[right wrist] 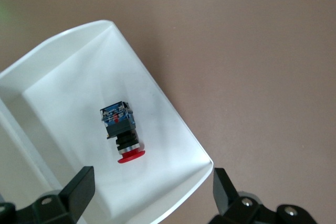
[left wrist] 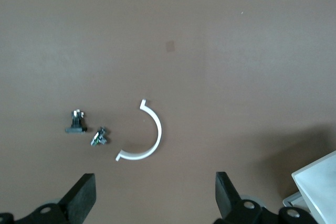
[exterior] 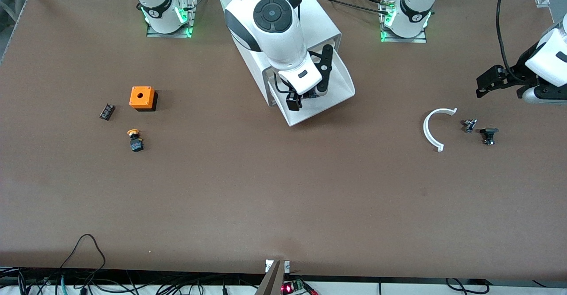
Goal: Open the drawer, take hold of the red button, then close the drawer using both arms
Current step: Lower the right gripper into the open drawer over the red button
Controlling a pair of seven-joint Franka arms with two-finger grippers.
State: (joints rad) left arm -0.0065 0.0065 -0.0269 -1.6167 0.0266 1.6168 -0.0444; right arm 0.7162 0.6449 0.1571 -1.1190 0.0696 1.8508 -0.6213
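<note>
Broadly, brown table [exterior: 274,197] running edge to edge, with wide bare room across its nearer half.

Large white cabinet [exterior: 319,25] standing mid-table between the two arm bases, partly hidden by the right arm [exterior: 274,29] reaching over it. Drawer [exterior: 341,87] pulled out toward the front camera, its rounded front rim well apart from every loose part on the table.

Right gripper [exterior: 310,92] hanging over the open drawer, fingers [right wrist: 79,190] spread wide and holding nothing. Button [right wrist: 122,128] lying on its side on the drawer floor, red cap toward one of the drawer's side walls, clear of the walls all round.

Left arm [exterior: 551,60] waiting at its own end of the table, by the table's edge. Left gripper [exterior: 498,82] up over the table surface near that edge, spread wide too, nothing between the fingers [left wrist: 81,195].

Toward the left arm's end: white curved strip [exterior: 433,129], with a small metal clip [exterior: 469,125] just beside it and a small black part [exterior: 488,135] next to that, all apart from one another.

Toward the right arm's end: orange box [exterior: 142,98] with a hole on top; nearer the front camera, a yellow-orange capped button [exterior: 135,140]; beside the box, a small dark block [exterior: 106,111]. Open table between these and the cabinet.
</note>
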